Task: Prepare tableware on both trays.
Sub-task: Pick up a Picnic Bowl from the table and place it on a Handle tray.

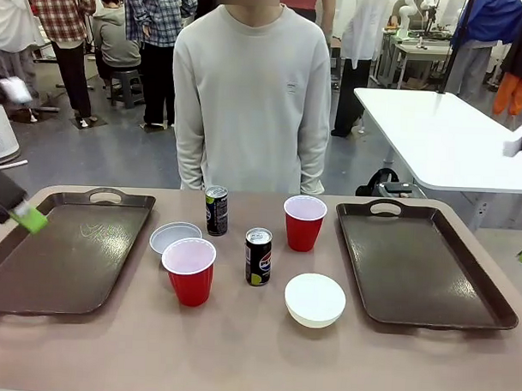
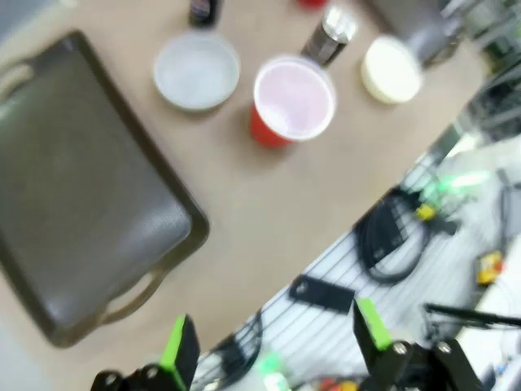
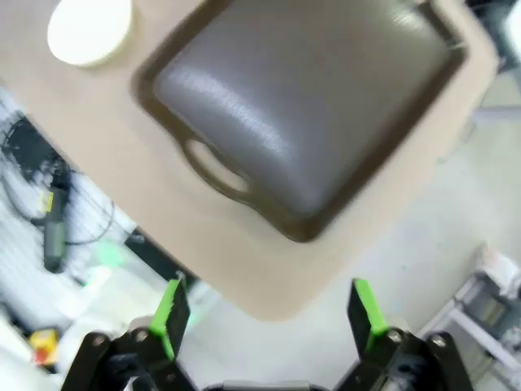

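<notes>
Between the trays [image 1: 70,257], cups [image 1: 189,270], bowls [image 1: 315,299] and cans [image 1: 258,256] cluster, presumably awaiting distribution; left gripper [image 2: 273,334] and right gripper [image 3: 267,314] hover wide open, empty.

Left tray [image 1: 61,257] and right tray [image 1: 421,265]: dark brown, flat, bare, at frame left and right. Between them, mid-frame: front red cup [image 1: 189,272] and rear red cup [image 1: 304,223], upright; white left bowl [image 1: 175,237] and right bowl [image 1: 315,299]; rear can [image 1: 216,210] and front can [image 1: 258,256], black, upright.

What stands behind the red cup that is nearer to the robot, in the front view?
A white bowl sits behind the nearer red cup; the cup's rim covers the bowl's near edge. A black can stands farther back.
</notes>
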`<action>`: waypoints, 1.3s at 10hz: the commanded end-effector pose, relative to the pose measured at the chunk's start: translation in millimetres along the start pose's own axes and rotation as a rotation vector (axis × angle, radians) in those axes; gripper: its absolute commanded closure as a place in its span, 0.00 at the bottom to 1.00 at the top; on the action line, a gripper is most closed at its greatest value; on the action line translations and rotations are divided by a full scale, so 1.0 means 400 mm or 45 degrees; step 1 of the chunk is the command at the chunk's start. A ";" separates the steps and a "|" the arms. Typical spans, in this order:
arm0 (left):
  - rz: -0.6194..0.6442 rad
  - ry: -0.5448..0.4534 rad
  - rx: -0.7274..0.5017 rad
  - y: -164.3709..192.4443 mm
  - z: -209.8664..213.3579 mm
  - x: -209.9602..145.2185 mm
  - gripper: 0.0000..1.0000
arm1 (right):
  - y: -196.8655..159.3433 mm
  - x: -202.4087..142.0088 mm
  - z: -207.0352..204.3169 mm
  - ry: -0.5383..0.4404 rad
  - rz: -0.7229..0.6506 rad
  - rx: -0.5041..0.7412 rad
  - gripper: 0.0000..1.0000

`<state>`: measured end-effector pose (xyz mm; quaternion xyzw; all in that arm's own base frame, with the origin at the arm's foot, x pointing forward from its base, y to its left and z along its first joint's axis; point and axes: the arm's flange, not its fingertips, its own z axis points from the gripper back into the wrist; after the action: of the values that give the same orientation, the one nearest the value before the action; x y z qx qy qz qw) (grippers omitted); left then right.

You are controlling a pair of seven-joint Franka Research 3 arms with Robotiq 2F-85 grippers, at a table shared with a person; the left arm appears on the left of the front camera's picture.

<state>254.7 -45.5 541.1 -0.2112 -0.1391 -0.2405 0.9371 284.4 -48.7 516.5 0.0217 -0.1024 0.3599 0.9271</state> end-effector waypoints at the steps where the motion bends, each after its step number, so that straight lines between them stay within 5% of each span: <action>1: 0.174 -0.269 -0.327 0.153 0.015 -0.093 0.00 | -0.108 -0.058 0.059 -0.205 -0.287 0.403 0.00; 4: 0.350 -0.377 -0.557 0.329 0.026 -0.221 0.00 | -0.244 -0.150 0.039 -0.328 -0.499 0.739 0.00; 7: 0.392 -0.457 -0.575 0.392 0.023 -0.313 0.00 | -0.281 -0.208 0.006 -0.373 -0.558 0.964 0.00; 11: 0.382 -0.604 -0.538 0.381 0.054 -0.361 0.00 | -0.280 -0.273 -0.039 -0.363 -0.631 1.010 0.00; 13: 0.339 -0.562 -0.472 0.344 0.065 -0.338 0.00 | -0.267 -0.256 -0.046 -0.386 -0.552 0.933 0.00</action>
<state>224.9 166.6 485.4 -0.4563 -0.2551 -0.0685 0.8497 281.8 -203.7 480.9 0.4332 -0.0730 0.1362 0.8879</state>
